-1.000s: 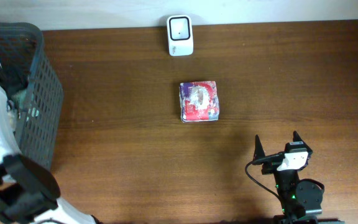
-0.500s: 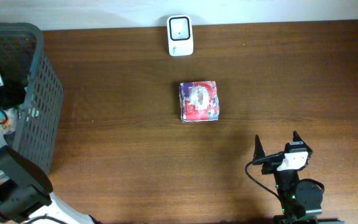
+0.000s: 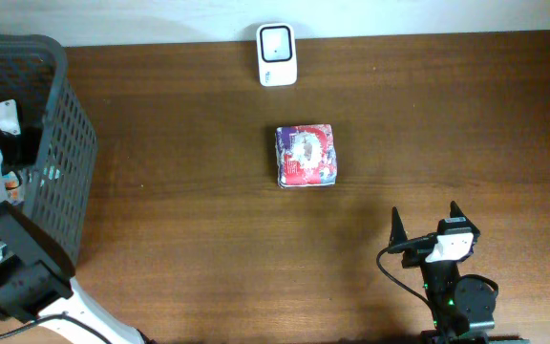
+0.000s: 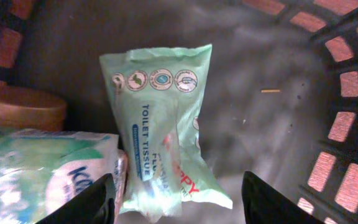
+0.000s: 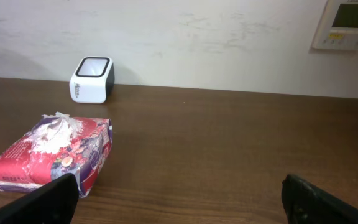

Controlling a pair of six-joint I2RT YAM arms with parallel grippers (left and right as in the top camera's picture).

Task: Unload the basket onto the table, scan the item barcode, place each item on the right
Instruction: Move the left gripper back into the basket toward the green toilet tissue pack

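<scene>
Here, the green tissue packet (image 4: 160, 130) is found flat on the floor of the grey basket (image 3: 65, 162) at the table's (image 3: 447, 115) left edge. In the left wrist view its long axis runs top to bottom, the icon-printed end uppermost.

- Edges: a second pale packet (image 4: 42, 168) is crowded against its lower left. Bare basket floor is left on its right.
- Left gripper (image 4: 179, 199): fingers parted, set either side of the packet's lower end; no grip is seen.
- Right gripper (image 3: 425, 215): spread wide, nothing held, over open table.
- Red packet (image 3: 306, 156): mid-table, scanner (image 3: 277, 54) beyond it at the far edge.
</scene>
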